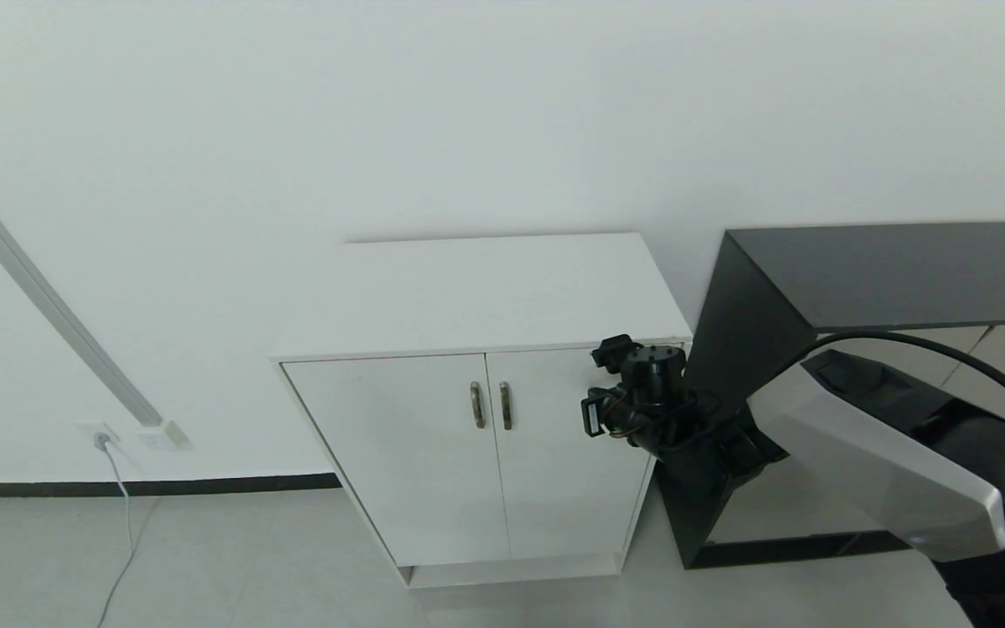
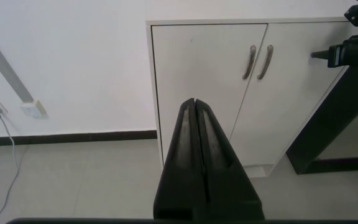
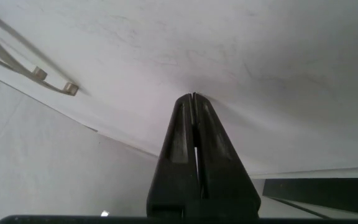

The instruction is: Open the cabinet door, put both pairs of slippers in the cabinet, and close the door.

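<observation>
Fingers [image 3: 180,134] of my right gripper [image 3: 193,99] are pressing together, slim and dark, their tip just at the smooth white right door [image 1: 559,488] of the cabinet [image 1: 468,296], beside its curved metal handles [image 1: 505,406]. I am seeing the boxy cabinet standing shut. My left gripper [image 2: 195,102] is hovering before the cabinet, well apart, its fingers likewise closed.

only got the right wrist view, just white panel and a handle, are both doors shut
Observer: Yes. In the head view the left door and right door are both shut.
Operator: where's my gripper on it
Observer: The right gripper is at the right door, right of both handles, near their height.
Operator: and the left one
Observer: The left gripper is shut, back from the cabinet, facing the left door.
</observation>
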